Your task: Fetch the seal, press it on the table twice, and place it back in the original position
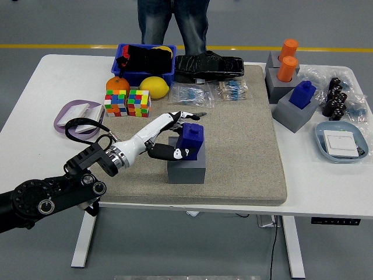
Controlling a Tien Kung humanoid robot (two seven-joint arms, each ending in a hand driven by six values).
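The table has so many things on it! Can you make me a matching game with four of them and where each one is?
Things:
1. blue seal
2. lemon
3. orange cylinders
4. light blue tray

Places:
A. far right of the table, with a white square inside
B. in grey holders at the far right corner of the mat
C. beside the blue bin, behind the colourful cubes
D. in the left hand, above a grey holder on the mat

Pairs: 1-D, 2-C, 3-B, 4-A
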